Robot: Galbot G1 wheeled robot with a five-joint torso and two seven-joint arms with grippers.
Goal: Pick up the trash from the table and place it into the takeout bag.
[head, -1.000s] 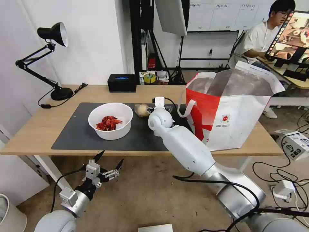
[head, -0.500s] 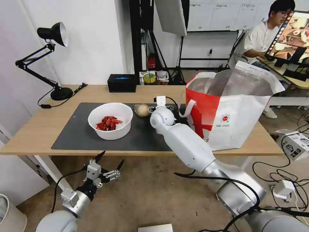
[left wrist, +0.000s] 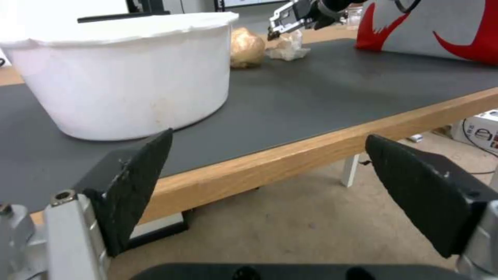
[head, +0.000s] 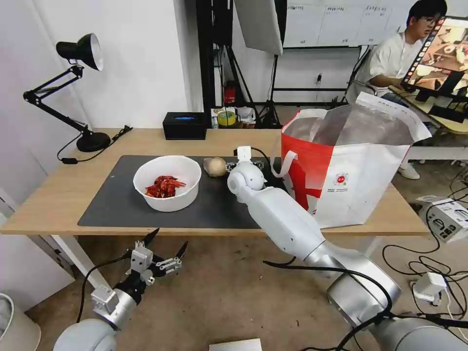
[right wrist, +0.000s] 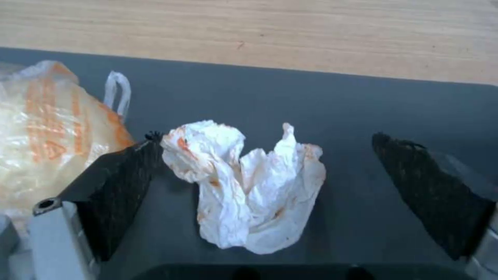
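Two fingers of the right end effector (right wrist: 259,186) are standing apart around the crumpled tissue (right wrist: 249,186) at frame center on the counter's mat (right wrist: 321,101). The lump (right wrist: 46,128) at left is crowding one finger; closing could snag it. The left end effector (head: 163,253) is held spread in front of the counter (head: 53,195).

Light-wood table (head: 58,200) with grey mat (head: 117,204), takeout bag (head: 351,170), desk lamp (head: 73,87), black box (head: 185,126)

Crumpled tissue (right wrist: 249,186) on mat beside beige lump (head: 215,166); crayfish bowl (head: 167,183) nearby — red-white bag (head: 351,165) upright.
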